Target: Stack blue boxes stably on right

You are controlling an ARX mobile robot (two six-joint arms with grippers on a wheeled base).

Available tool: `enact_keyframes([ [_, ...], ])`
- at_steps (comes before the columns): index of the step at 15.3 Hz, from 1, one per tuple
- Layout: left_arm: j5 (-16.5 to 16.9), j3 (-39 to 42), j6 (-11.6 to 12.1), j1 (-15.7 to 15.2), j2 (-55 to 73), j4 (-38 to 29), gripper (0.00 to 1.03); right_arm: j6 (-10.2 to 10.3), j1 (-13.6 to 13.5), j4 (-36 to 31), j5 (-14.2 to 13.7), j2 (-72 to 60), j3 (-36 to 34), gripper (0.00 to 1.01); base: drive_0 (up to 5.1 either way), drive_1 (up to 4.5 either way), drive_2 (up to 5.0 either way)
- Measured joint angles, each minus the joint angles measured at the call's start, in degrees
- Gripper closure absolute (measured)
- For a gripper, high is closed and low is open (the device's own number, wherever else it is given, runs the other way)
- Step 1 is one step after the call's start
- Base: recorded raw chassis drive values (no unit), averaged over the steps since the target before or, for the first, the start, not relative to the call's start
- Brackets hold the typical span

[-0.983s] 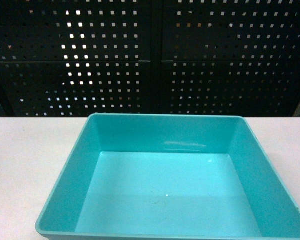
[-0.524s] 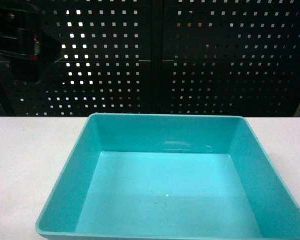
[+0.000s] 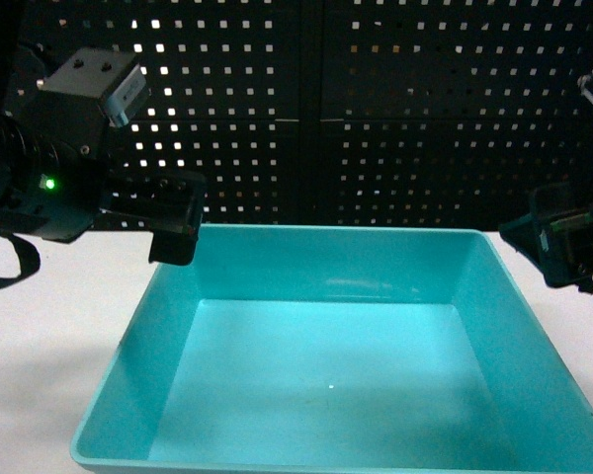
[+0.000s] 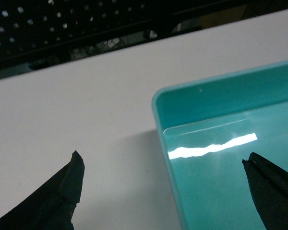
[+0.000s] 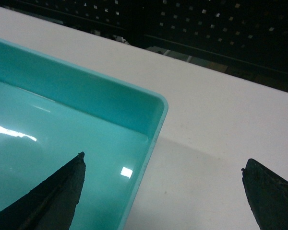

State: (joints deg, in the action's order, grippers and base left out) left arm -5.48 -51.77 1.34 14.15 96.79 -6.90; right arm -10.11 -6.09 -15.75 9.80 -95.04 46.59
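One blue box (image 3: 326, 385), a shallow turquoise bin, lies empty on the white table (image 3: 49, 336) and fills the middle of the head view. My left gripper (image 3: 175, 229) hangs open over its far left corner. In the left wrist view the box's left wall (image 4: 170, 158) runs between the spread fingers of the left gripper (image 4: 162, 158), one over the table, one over the box floor. My right gripper (image 3: 563, 252) is open by the far right corner. In the right wrist view the right gripper (image 5: 163, 161) straddles the box's right rim (image 5: 149, 148). Neither holds anything.
A dark perforated panel (image 3: 376, 118) stands right behind the table's far edge. Bare white table (image 5: 221, 120) lies on both sides of the box. The box's near rim reaches the bottom edge of the head view.
Both arms have come into the head view. The left one showed at the top left half a second ago and has dropped to the box's corner. The right one is new.
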Motion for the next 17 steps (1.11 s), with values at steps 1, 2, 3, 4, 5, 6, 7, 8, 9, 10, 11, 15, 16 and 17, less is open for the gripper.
enact_keyframes([
  [1,-0.07,0.48,-0.96,0.00,0.87,-0.09,0.05,-0.07,-0.37,-0.59,-0.22,-0.57,-0.61,0.03,0.0,0.00,0.0],
  [2,-1.18,1.62,-1.68,-0.11,1.57,-0.50,0.05,-0.13,-0.76,-1.44,-0.52,-0.92,-1.60,0.03,0.0,0.00,0.0],
  [3,-1.57,2.75,-2.54,-0.11,2.12,-0.72,0.05,-0.35,-1.16,-2.45,-0.63,-1.33,-2.69,0.03,0.0,0.00,0.0],
  [4,-1.88,3.56,-3.08,-0.09,2.86,-1.29,0.05,-0.50,-1.33,-3.19,-0.61,-1.86,-3.96,0.03,0.0,0.00,0.0],
  [5,-1.55,4.39,-4.00,0.09,3.93,-2.32,0.05,-0.55,-1.51,-3.74,-0.79,-2.67,-5.14,0.03,0.0,0.00,0.0],
  [6,-1.36,4.72,-4.46,0.42,4.48,-2.21,0.05,-0.52,-1.51,-4.33,-0.85,-3.65,-6.16,0.03,0.0,0.00,0.0],
  [7,-1.46,5.20,-5.35,0.94,5.03,-2.54,0.05,-0.52,-1.42,-5.05,-1.01,-4.63,-6.99,0.03,0.0,0.00,0.0],
  [8,-2.21,5.53,-6.03,1.60,5.53,-2.75,0.05,-0.50,-1.40,-5.79,-1.07,-5.40,-7.74,0.03,0.0,0.00,0.0],
  [9,-2.51,5.90,-7.06,2.16,6.08,-3.39,0.05,-0.48,-1.36,-6.62,-1.05,-5.97,-8.37,0.03,0.0,0.00,0.0],
  [10,-2.82,6.29,-7.80,2.69,6.80,-3.82,0.05,-0.48,-1.33,-7.32,-1.09,-6.60,-8.94,0.03,0.0,0.00,0.0],
  [11,-3.19,6.84,-8.57,3.13,7.54,-4.26,0.05,-0.37,-1.01,-8.17,-1.14,-7.28,-9.44,0.03,0.0,0.00,0.0],
  [15,-4.00,8.46,-12.24,4.09,8.61,-6.36,0.05,1.62,-0.59,-8.81,-1.18,-8.76,-10.69,0.30,0.0,0.00,0.0],
  [16,-4.00,8.74,-13.40,4.24,8.70,-6.93,0.05,2.19,-0.48,-9.46,-0.98,-8.94,-10.86,0.39,0.0,0.00,0.0],
  [17,-4.20,8.92,-13.94,4.44,8.72,-7.26,0.05,2.56,-0.59,-9.70,-0.96,-9.11,-10.93,0.46,0.0,0.00,0.0],
])
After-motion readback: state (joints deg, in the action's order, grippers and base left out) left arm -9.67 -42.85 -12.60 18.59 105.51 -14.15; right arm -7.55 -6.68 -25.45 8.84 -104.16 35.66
